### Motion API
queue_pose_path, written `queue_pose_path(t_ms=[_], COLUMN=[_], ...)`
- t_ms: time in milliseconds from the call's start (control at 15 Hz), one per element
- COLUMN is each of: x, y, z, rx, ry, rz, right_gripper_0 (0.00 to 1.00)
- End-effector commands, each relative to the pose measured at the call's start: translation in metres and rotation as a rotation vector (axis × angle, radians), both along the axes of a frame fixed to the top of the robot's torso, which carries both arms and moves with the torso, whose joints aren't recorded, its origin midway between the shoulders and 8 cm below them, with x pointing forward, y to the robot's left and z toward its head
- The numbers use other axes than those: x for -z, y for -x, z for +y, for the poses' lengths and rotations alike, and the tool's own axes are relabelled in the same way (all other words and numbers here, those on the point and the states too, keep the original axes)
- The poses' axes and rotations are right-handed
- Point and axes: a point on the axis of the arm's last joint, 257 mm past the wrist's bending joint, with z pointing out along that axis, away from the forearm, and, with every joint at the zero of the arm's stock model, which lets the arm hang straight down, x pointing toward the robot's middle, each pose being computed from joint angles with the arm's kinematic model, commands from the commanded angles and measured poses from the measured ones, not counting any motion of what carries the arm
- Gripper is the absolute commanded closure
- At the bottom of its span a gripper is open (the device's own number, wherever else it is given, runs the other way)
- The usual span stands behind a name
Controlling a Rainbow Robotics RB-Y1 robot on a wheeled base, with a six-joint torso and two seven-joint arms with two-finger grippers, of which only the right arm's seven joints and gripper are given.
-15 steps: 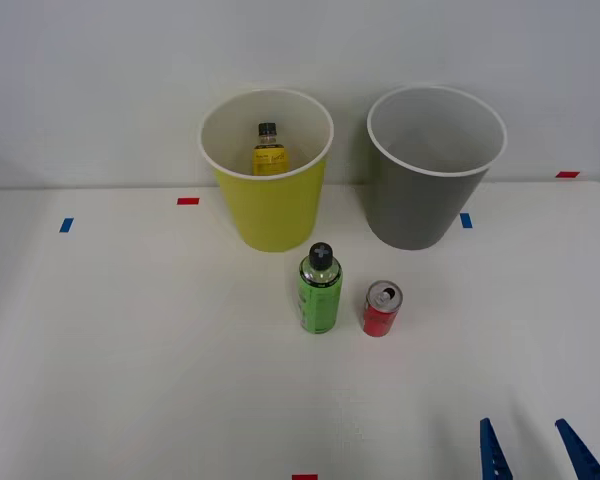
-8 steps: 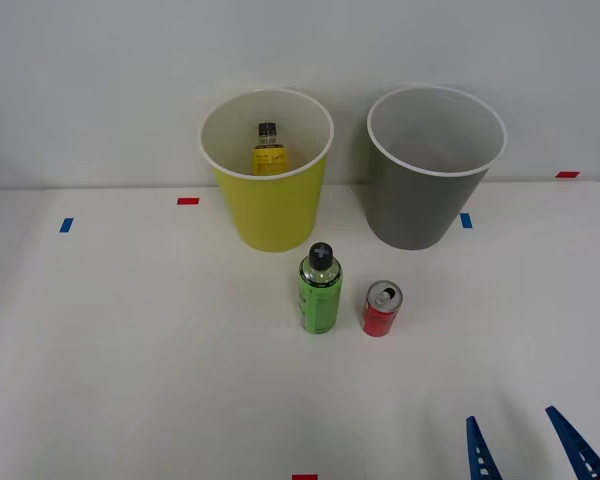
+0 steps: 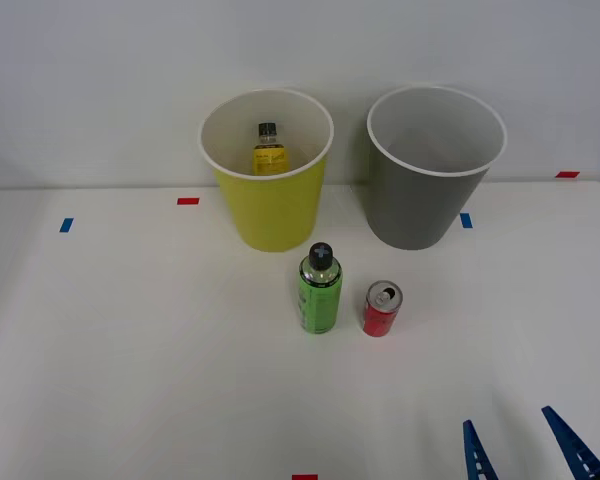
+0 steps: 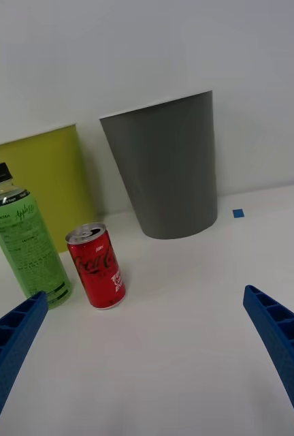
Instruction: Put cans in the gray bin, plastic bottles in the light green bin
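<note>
Now we see the right gripper (image 3: 525, 450) with jaws wide apart and empty, low over the worktop (image 3: 130, 350). Ahead, the red can (image 3: 381, 308) stands beside the green bottle (image 3: 320, 289); the yellow bottle (image 3: 269, 150) sits inside the light green bin (image 3: 270, 205), next to the gray bin (image 3: 420, 205).

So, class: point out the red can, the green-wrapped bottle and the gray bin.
red can (image 4: 99, 267), right wrist view, label.
green-wrapped bottle (image 3: 320, 298), front view, wrap.
gray bin (image 3: 412, 206), front view, outer wall.
</note>
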Motion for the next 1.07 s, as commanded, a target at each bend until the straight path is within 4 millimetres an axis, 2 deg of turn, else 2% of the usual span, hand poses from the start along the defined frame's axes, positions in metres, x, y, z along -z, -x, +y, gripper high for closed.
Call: queue_pose_path(t_ms=[67,600,867,1067], x=[-0.007,-0.004,-0.006,0.003], y=[0.006,0.008,0.005,0.011], z=[0.004,0.003,-0.004,-0.015], rx=[-0.032,-0.031,0.043,0.096], ry=[0.003,0.105,0.217,0.250], rz=[-0.025,-0.034,-0.064,-0.050], right_gripper_0=[0.00,0.00,0.00,0.00])
